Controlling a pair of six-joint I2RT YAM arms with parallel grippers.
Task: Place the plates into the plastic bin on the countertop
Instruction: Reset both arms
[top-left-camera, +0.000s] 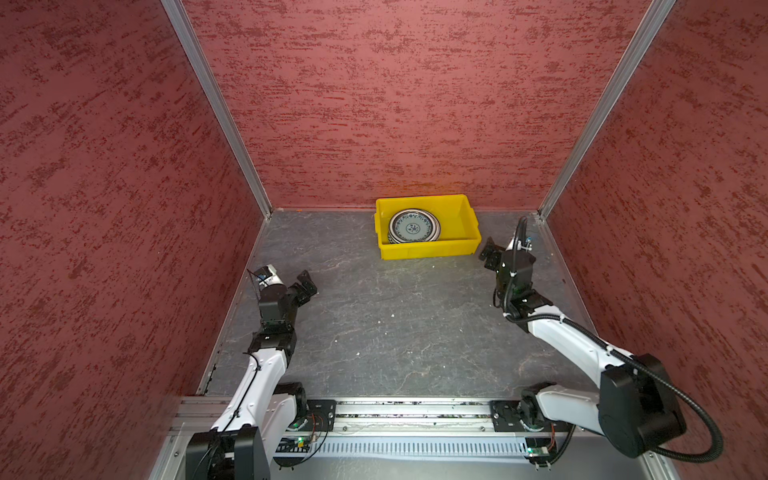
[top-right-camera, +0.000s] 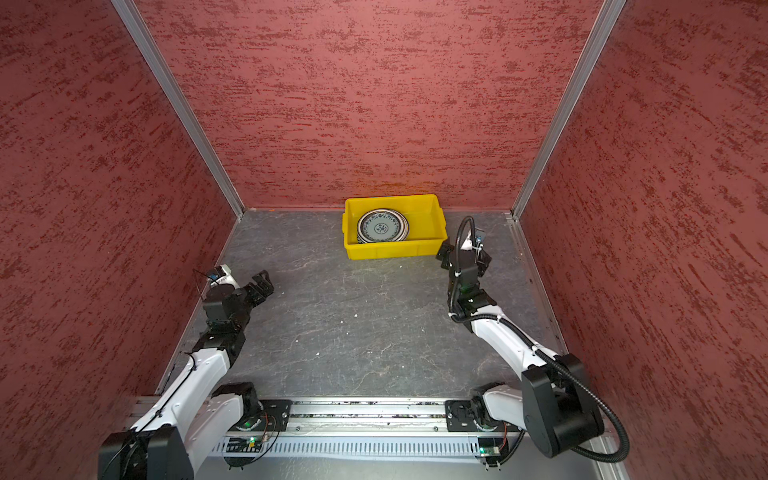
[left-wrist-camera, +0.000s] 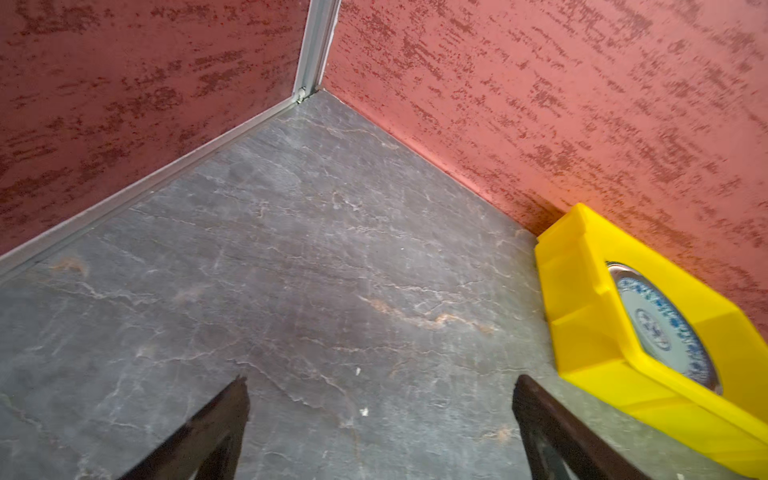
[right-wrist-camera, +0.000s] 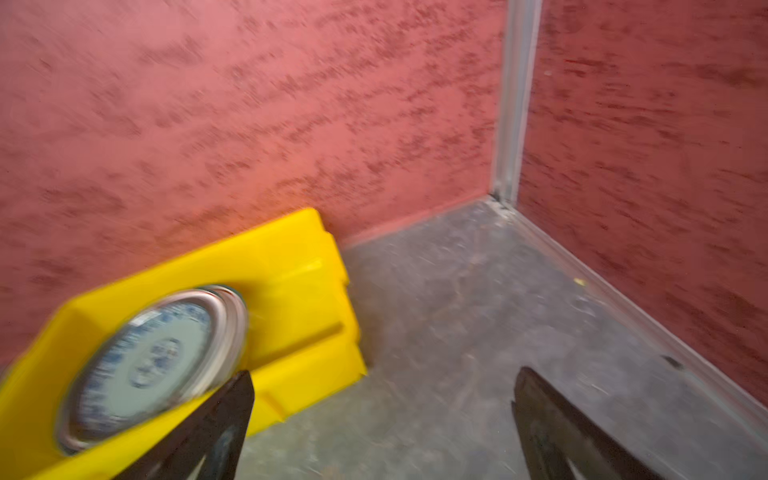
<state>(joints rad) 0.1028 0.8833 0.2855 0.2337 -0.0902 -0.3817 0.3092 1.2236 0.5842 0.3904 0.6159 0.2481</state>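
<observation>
Even, soft light; heavy motion blur in the right wrist view.

Jaws of left gripper spread wide above grey countertop; yellow plastic bin against red wall holds blue-patterned plate.

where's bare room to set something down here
Bare: the countertop between the left gripper and the right gripper, up to the bin; also the bin's right half. Crowded: the bin's left half, holding stacked plates, and its near right corner, beside that gripper.
</observation>
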